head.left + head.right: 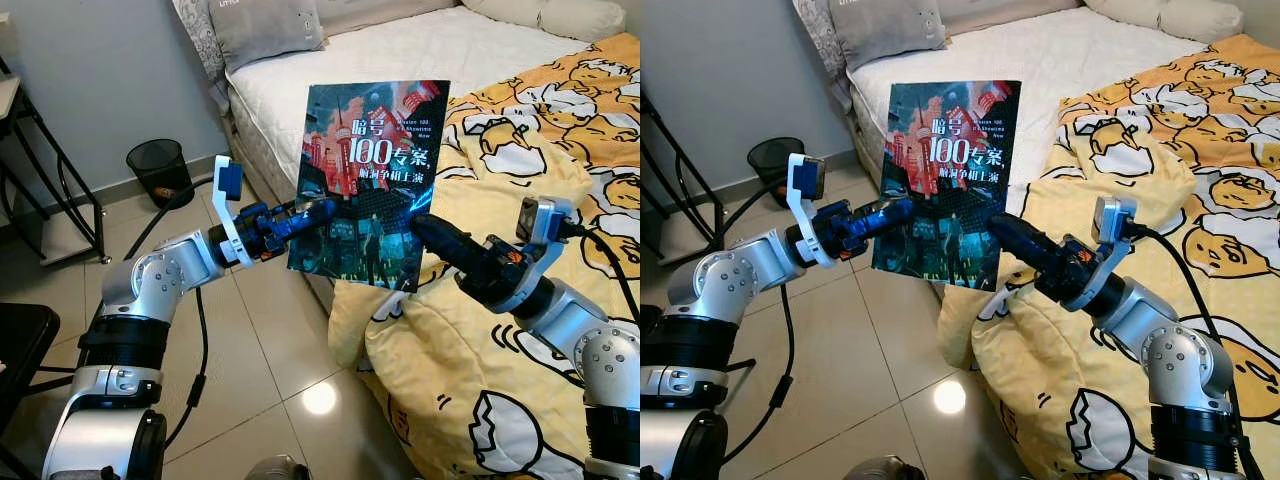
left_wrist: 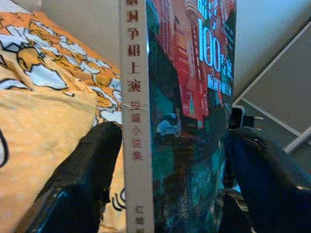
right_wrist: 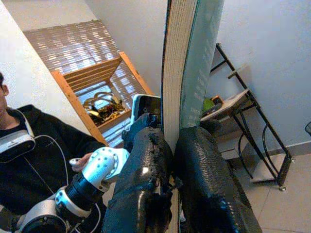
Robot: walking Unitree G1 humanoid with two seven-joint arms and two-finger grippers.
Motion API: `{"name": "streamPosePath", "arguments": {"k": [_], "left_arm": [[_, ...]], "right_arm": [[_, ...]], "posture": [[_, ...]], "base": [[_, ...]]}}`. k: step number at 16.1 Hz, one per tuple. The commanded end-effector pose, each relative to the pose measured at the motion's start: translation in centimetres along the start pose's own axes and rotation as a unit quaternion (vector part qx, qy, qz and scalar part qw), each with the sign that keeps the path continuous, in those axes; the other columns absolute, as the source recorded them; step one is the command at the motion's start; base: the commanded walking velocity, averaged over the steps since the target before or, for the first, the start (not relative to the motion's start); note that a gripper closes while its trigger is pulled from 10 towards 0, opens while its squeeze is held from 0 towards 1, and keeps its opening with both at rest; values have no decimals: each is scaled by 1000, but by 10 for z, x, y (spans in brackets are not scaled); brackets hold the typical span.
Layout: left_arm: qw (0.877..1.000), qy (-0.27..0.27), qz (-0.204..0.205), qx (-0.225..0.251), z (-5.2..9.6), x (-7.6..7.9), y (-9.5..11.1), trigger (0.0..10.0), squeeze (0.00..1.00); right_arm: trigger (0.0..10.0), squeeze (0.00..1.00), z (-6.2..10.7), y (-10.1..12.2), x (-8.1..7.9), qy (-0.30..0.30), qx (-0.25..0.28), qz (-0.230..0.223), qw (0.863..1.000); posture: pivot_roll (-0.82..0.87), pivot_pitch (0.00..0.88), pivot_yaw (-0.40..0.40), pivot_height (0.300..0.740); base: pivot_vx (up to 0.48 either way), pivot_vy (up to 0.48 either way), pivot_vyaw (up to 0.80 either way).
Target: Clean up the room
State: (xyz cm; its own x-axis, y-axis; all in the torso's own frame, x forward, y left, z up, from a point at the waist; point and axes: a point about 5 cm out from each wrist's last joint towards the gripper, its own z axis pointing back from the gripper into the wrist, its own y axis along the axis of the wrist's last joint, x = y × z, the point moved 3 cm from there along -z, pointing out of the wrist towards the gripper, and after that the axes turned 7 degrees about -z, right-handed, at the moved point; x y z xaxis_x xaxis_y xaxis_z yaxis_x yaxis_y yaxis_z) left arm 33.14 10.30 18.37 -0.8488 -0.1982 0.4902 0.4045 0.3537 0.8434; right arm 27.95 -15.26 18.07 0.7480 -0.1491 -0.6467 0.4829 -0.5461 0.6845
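A black mesh wastebasket (image 1: 160,168) stands on the tiled floor (image 1: 260,350) at centre left, beside the bed (image 1: 400,50). A grey pillow (image 1: 265,30) lies at the top, a yellow cartoon-print duvet (image 1: 520,200) fills the right. A black metal rack (image 1: 50,190) occupies the far left. The right wrist view shows a person (image 3: 29,145) in dark clothing, perhaps wearing a headset.

1. Your book (image 1: 372,180) has a teal and red city cover with white lettering; its spine (image 2: 136,121) is white with red characters.
2. The blanket (image 1: 540,250) is yellow, patterned with white eggs.
3. The mattress (image 1: 400,60) is white, the pillow (image 1: 262,30) grey.
4. The bin (image 1: 160,170) is black mesh.
5. Floor (image 1: 260,350) tiles are beige.
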Motion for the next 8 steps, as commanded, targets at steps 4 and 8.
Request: {"name": "streamPosePath", "arguments": {"k": [4,8], "left_arm": [[999,-33,-3,-1,0,13,2,0,0],[999,-44,-4,0,2,20,3,0,0]], "right_arm": [[0,0,-5,4,-8,27,-6,14,1000],[0,0,-2,3,2,-3,-19,28,999]], "posture": [[-102,0,99,740],[-103,0,98,740]], "base": [[0,0,0],[0,0,0]]}}
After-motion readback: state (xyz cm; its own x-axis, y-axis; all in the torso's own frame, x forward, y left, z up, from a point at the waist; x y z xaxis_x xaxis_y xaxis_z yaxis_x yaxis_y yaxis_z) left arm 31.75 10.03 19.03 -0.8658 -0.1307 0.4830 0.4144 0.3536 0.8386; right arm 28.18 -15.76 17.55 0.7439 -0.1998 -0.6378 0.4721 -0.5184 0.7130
